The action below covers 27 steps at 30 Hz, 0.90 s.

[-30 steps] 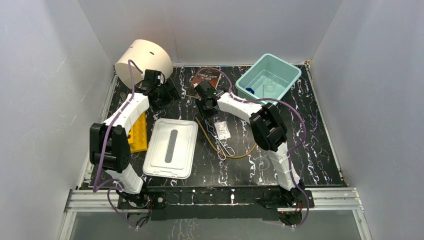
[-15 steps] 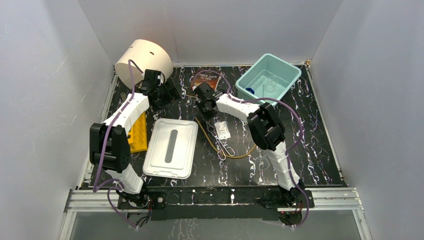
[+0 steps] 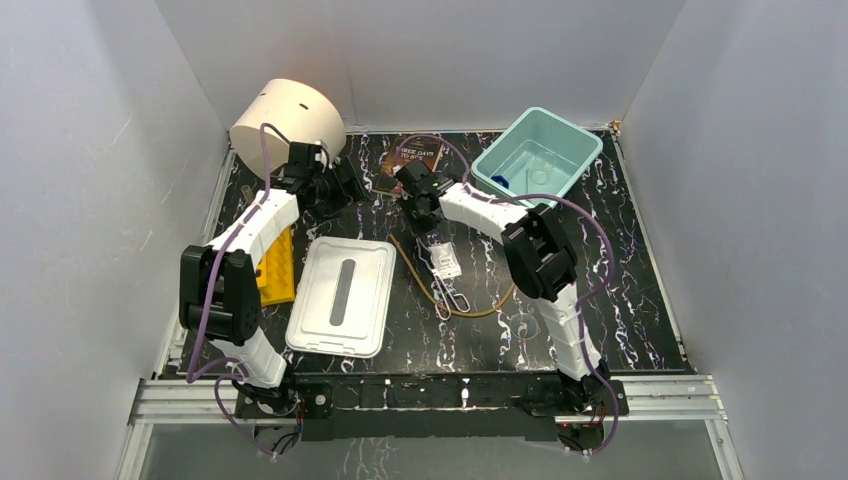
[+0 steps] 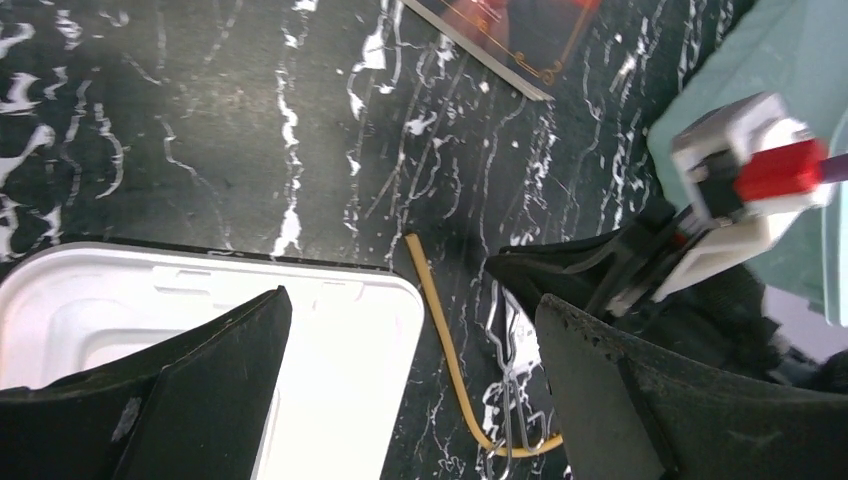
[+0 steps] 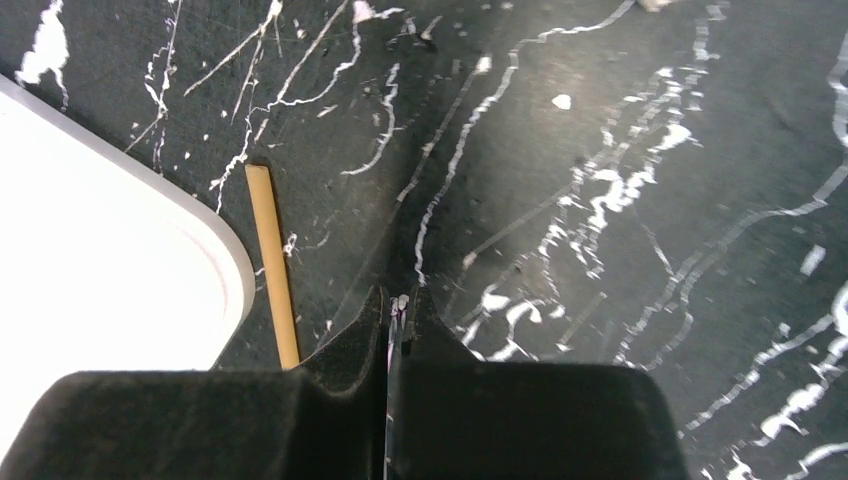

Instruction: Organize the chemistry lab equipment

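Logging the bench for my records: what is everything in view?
cylinder: one, cream, far left corner
book: one, dark cover, far middle
bin: one, teal, far right
blue-ended tube: one, clear, inside bin
lid: one, white, left of centre
yellow item: one, yellow, left of lid
rubber tubing: one, tan, looping right of lid
metal tongs: one, silver, within the loop
packet: one, white, by tongs
table: one, black marbled
left gripper: one, black, open, above lid's edge
right gripper: one, black, shut, near tubing end
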Available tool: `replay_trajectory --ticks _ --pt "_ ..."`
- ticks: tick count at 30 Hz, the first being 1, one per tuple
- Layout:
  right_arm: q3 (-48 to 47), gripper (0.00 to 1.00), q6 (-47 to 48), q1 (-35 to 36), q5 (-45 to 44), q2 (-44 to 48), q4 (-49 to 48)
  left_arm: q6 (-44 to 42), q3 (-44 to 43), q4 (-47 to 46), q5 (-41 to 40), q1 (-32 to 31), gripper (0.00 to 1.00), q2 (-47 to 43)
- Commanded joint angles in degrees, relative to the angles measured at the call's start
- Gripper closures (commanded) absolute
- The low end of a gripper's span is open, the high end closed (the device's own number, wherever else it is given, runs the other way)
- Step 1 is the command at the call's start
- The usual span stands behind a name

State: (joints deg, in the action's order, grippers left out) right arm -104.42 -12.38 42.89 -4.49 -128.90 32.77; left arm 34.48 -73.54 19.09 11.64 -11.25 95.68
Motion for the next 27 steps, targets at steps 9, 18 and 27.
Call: replay_trajectory --ticks 9,18,27 --pt "6.05 1.0 -6.74 -8.32 10.77 14.72 -7.46 -2.02 4.23 -14.41 21.13 -3.33 0.08 -1.79" --pt "4.44 1.0 -15.51 -12.68 15.82 14.91 -6.56 9.74 11.88 -37.83 26.69 -10.87 0.07 2.28" --pt "3.98 1.0 -20.93 -14.68 19.07 14.59 -7.83 14.52 5.96 -38.35 23.81 -14.16 0.28 11.64"
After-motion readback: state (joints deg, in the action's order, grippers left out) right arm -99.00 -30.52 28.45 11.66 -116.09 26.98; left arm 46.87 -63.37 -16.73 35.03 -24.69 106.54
